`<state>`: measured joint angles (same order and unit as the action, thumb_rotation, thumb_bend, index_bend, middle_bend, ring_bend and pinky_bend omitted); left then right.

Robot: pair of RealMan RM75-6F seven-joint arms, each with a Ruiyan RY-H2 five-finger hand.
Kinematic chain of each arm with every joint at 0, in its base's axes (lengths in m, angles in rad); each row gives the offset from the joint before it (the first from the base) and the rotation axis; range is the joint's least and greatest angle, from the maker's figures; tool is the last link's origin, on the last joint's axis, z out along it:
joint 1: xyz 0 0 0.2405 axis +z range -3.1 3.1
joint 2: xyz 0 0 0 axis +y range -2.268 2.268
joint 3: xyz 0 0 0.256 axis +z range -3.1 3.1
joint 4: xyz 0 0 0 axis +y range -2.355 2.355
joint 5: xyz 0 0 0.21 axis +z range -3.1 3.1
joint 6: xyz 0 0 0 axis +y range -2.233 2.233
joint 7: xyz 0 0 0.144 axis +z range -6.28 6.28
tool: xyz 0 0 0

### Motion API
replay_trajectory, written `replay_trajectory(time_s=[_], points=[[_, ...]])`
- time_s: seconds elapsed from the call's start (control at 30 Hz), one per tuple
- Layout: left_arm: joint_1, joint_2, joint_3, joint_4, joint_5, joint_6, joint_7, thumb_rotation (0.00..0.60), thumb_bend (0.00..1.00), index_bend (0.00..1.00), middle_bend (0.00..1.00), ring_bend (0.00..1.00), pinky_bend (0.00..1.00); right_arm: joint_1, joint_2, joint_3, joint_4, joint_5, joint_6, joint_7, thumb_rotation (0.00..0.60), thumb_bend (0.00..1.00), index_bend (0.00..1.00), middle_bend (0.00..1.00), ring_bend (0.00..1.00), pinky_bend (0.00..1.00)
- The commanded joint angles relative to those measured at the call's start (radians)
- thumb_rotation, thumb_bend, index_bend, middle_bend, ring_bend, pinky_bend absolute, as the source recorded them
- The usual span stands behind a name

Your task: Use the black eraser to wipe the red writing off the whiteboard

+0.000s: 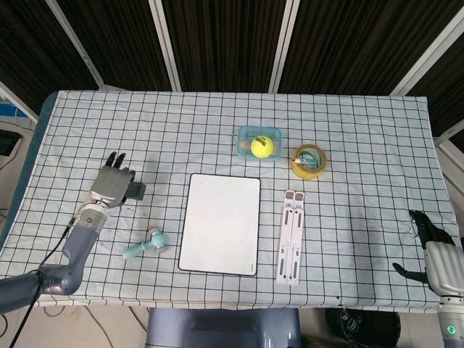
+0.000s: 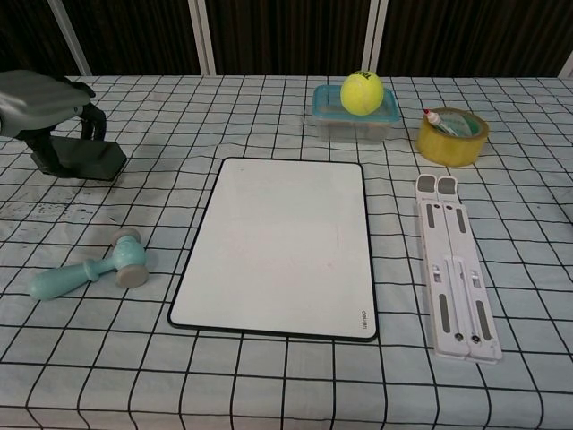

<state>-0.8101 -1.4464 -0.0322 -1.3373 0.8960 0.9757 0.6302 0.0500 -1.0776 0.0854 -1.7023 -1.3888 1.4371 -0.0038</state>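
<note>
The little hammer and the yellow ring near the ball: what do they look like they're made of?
The toy hammer looks like smooth moulded plastic: an even pale teal with beige, rounded head caps. The yellow ring seems to be a roll of tape: glossy, translucent yellow film wound around an open core, with a small tube lying inside. Both are guesses from the look alone.

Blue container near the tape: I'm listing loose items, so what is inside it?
A yellow tennis ball sits on top of the blue container's lid. Anything beneath the ball is hidden.
</note>
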Motion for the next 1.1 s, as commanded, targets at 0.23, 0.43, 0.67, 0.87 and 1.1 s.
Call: replay_trajectory(time_s=[0.23, 0.43, 0.67, 0.87, 1.1], points=[[-0.014, -0.085, -0.017, 0.065, -0.018, -0.017, 0.040, 0.600, 0.32, 0.39, 0.42, 0.00, 0.04, 0.000, 0.000, 0.001, 0.000, 0.001, 0.001, 0.002, 0.600, 0.07, 0.06, 0.11, 0.20, 0.21], [-0.016, -0.103, -0.015, 0.066, -0.036, -0.025, 0.075, 0.600, 0.15, 0.10, 0.22, 0.00, 0.04, 0.000, 0.002, 0.001, -0.001, 0.003, -0.002, 0.006, 0.600, 0.07, 0.06, 0.11, 0.20, 0.21], [-0.018, -0.047, -0.013, -0.037, -0.070, -0.001, 0.153, 0.600, 0.11, 0.00, 0.12, 0.00, 0.04, -0.001, 0.002, 0.000, 0.001, 0.000, 0.000, 0.008, 0.600, 0.07, 0.06, 0.11, 0.20, 0.21], [0.007, 0.068, -0.029, -0.242, -0.016, 0.116, 0.166, 0.600, 0.11, 0.00, 0.11, 0.00, 0.04, -0.001, 0.001, 0.000, 0.002, -0.001, 0.002, 0.009, 0.600, 0.07, 0.06, 0.11, 0.20, 0.21], [0.089, 0.280, 0.010, -0.534, 0.083, 0.268, 0.180, 0.600, 0.11, 0.00, 0.11, 0.00, 0.04, 0.000, 0.001, 0.001, 0.002, -0.001, 0.001, 0.007, 0.600, 0.07, 0.06, 0.11, 0.20, 0.21]])
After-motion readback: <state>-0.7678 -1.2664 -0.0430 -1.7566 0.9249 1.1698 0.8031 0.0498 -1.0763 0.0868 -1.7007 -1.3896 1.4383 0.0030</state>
